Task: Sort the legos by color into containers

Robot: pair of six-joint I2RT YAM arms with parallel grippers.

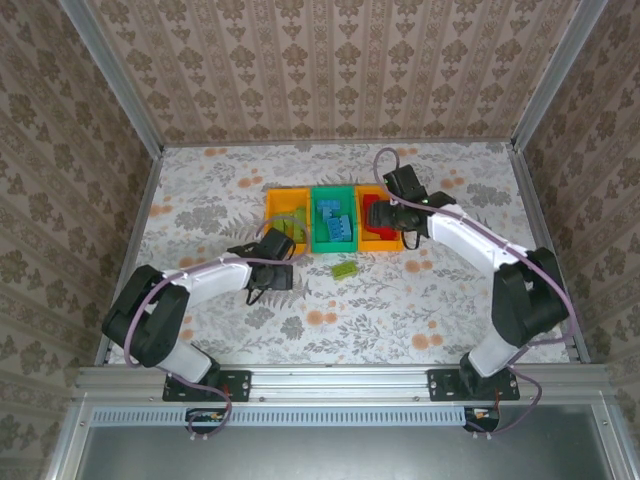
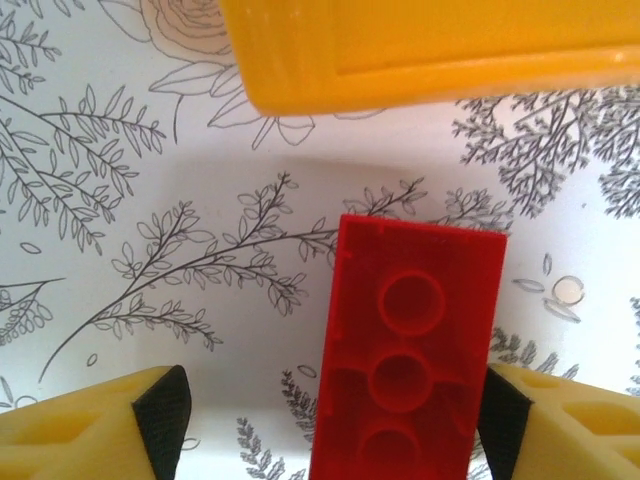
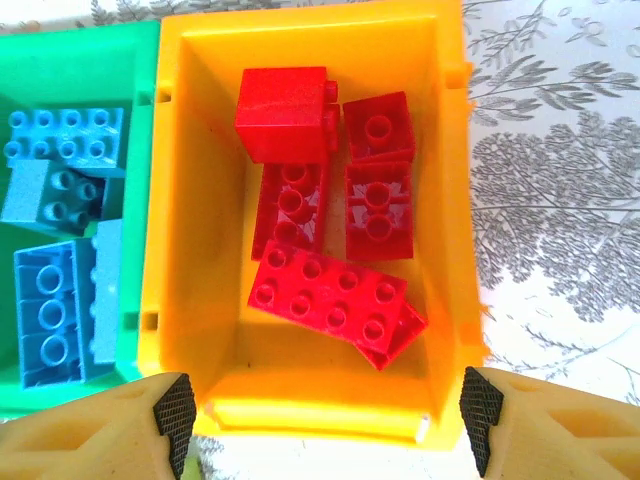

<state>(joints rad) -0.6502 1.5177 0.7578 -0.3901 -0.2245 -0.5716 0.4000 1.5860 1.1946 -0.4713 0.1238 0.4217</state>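
The containers stand in a joined row: a left orange bin [image 1: 285, 205], a green middle bin [image 1: 334, 222] with blue legos [image 3: 55, 300], and a right orange bin [image 3: 190, 200] with several red legos [image 3: 330, 295]. My right gripper [image 3: 327, 415] hovers open over the near end of that right bin [image 1: 380, 240]. My left gripper [image 2: 335, 410] is open just in front of the left orange bin [image 2: 420, 50]. A red lego [image 2: 410, 350] lies underside up between its fingers, against the right pad [image 2: 505, 415], with a gap to the left pad. A light green lego [image 1: 345, 268] lies on the table.
The floral tabletop [image 1: 380, 310] stretches in front of the bins. Patterned walls and metal posts close in the back and both sides. The left arm [image 1: 200, 275] lies low across the left of the table, and the right arm [image 1: 470, 240] reaches in from the right.
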